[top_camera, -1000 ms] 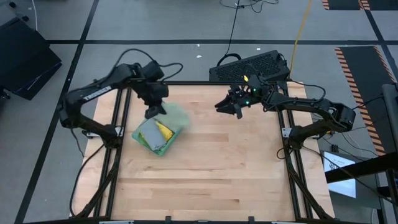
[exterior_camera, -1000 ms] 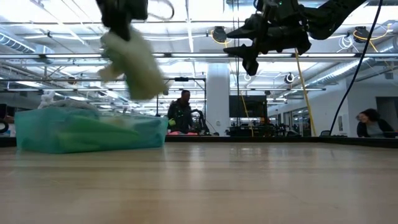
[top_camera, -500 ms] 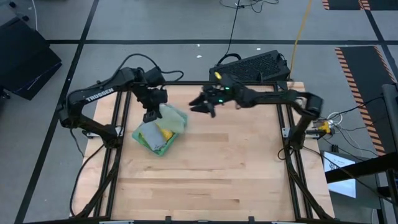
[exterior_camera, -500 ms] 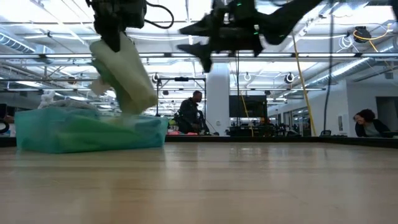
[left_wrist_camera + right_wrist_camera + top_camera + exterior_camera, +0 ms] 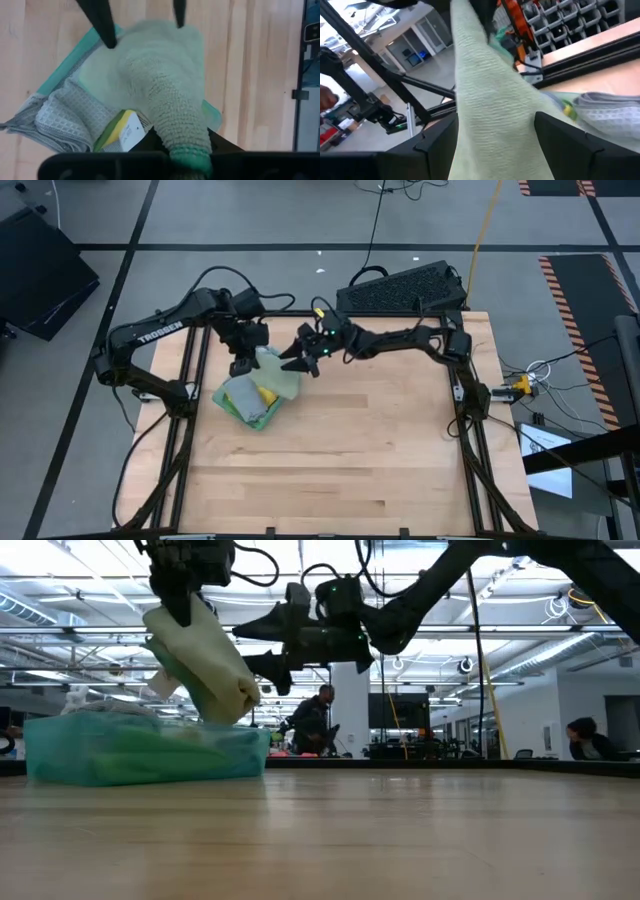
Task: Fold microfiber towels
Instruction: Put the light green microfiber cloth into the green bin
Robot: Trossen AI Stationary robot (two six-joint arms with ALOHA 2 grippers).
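Observation:
My left gripper [image 5: 241, 363] is shut on a pale sage green towel [image 5: 277, 370] above the table's far left part. The towel hangs slanting below the gripper in the low view [image 5: 203, 658]. A pile of towels [image 5: 248, 397] lies under it in a teal green plastic tub, with grey and yellow on top. My right gripper [image 5: 298, 361] is open at the hanging towel. Its two fingers stand on either side of the towel in the right wrist view [image 5: 490, 105]. I cannot tell whether they touch it. My left gripper pinches a bunched upper end of the sage towel [image 5: 184, 142] between its two fingers, from above, pointing down. The towel hangs below the fingers in a loose, thick fold. Its lower end [image 5: 222, 712] reaches down to the top of the pile.
A black keyboard-like box [image 5: 402, 287] lies beyond the table's far edge. The wooden table [image 5: 340, 460] spreads toward the near and right sides. In the low view, people [image 5: 312, 725] show in the room behind the table.
My right gripper has travelled from the far right toward the table's left, up to the towel that my left gripper holds, and stays open. The hanging towel has swung and come lower, its lower end now at the pile.

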